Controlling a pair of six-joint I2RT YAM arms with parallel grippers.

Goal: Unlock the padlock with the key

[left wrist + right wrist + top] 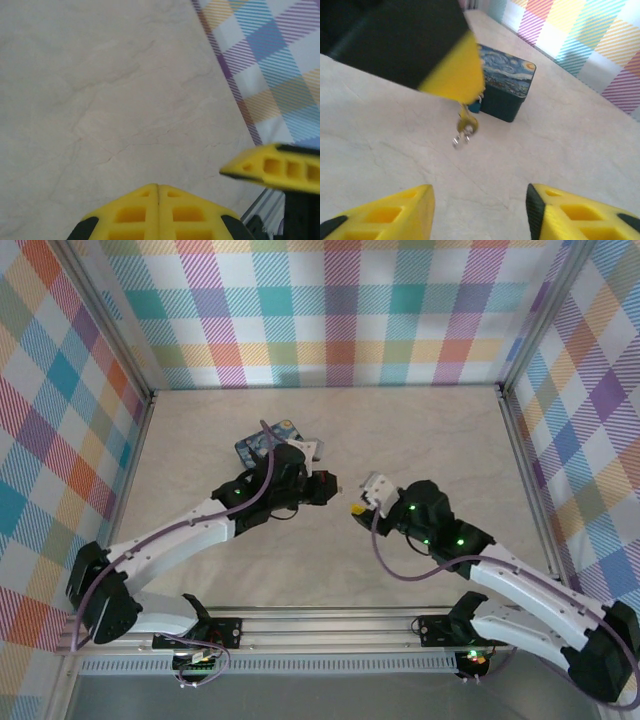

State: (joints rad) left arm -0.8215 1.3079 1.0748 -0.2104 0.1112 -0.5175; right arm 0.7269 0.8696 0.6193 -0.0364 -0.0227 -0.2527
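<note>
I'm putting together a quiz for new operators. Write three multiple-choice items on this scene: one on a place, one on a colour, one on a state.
1. Where is the painted tin?
A. On the table, just beyond the left gripper
B. Against the right wall
C. At the arms' bases

2. What colour are the fingers?
A. Red
B. Yellow
C. Green

3. How do the left gripper's fingers stand?
A. Wide open
B. Shut, with a small metal bundle hanging from them
C. Shut on the tin

Answers:
1 A: the top view shows the tin behind that gripper.
2 B: both wrist views show yellow.
3 B: the left wrist view shows the tips pressed together, and the right wrist view shows the bundle dangling.
</note>
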